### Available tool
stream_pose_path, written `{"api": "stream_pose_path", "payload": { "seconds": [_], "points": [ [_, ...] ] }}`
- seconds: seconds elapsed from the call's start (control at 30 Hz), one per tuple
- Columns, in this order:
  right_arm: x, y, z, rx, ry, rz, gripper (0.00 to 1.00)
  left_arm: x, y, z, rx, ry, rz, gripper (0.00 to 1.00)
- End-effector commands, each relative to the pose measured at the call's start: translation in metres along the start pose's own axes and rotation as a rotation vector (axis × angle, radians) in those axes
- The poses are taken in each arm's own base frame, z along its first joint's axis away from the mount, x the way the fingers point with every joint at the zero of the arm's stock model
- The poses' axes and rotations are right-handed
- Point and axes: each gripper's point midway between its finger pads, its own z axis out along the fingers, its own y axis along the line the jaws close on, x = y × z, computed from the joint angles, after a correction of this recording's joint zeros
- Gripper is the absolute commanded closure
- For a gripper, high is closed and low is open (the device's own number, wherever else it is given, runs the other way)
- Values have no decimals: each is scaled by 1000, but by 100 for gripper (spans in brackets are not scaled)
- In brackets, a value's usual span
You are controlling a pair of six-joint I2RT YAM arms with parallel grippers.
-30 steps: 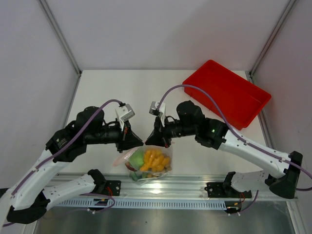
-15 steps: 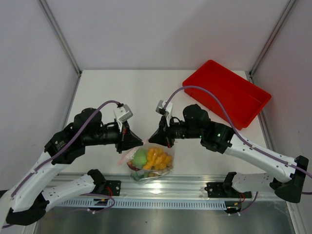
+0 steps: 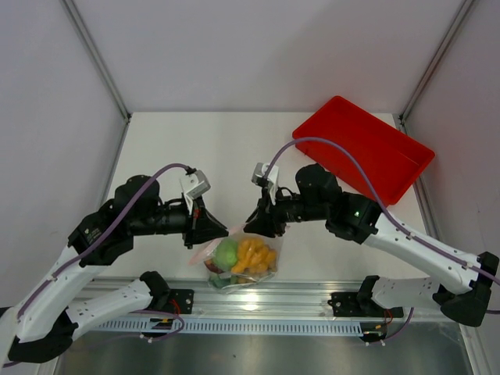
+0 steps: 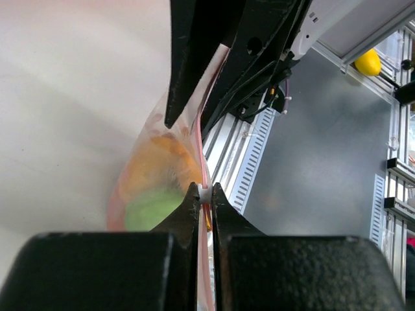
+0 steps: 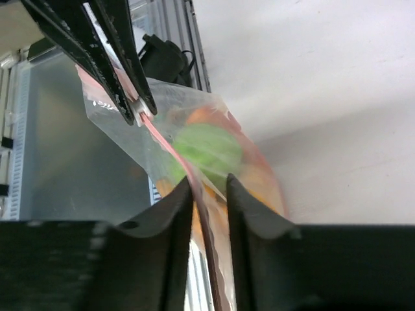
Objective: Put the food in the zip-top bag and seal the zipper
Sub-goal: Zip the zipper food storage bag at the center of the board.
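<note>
Left tool (image 4: 204, 193) is clenched on the zipper (image 5: 162, 144). I can see the pinkish strip nipped right at its tips. Right tool (image 5: 209, 186) has the same strip running between its jaws, but there's a sliver of gap either side, so I can't tell whether it's biting or just straddling.

The zip-top bag (image 3: 238, 262) hangs between the two at the near edge of the table (image 3: 219, 148). The food is inside it: a green piece (image 3: 226, 251) and orange lumpy pieces (image 3: 255, 255).

Sealing is the step in hand, I'd say. To do it well I want the left as anchor and the strip taut and level. The right should squeeze firmly as it runs along the track, never sliding off it.

I can't read whether the stretch between the tools is pressed shut. From above, both tools cover the bag's mouth. The wrist views blur the food.
</note>
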Motion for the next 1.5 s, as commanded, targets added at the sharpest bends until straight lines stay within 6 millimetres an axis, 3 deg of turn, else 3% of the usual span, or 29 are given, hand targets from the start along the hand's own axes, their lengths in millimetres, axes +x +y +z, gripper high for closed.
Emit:
{"api": "stream_pose_path", "payload": {
  "seconds": [0.0,0.03,0.13,0.3,0.5,0.73,0.8,0.9,1.1,1.23,1.47],
  "points": [
    [-18,18,-6,-107,5,-86,68,-12,-18,-5,80,-44,18,99],
    [-19,26,-6,-150,18,-85,60,-13,-19,-5,87,-45,18,99],
    [-28,28,2,-182,25,-120,54,-14,-21,-6,94,-48,17,99],
    [-35,35,15,-255,38,-135,53,-15,-23,-9,96,-55,21,99],
    [-28,43,28,-324,75,-124,62,-13,-22,-10,86,-54,19,99],
    [-21,45,27,-331,87,-122,84,-14,-21,-11,78,-59,23,99],
    [-23,38,28,-281,72,-123,100,-13,-20,-9,79,-52,19,99],
    [-28,32,25,-223,38,-125,100,-12,-19,-9,74,-52,18,100],
    [-34,-4,20,-15,-2,-73,100,-10,-15,-13,42,-57,19,99],
    [-20,-25,13,54,8,-26,100,-10,-13,-15,28,-62,21,100],
    [-10,-30,0,72,5,1,100,-8,-12,-16,18,-59,23,99]
  ]
}}
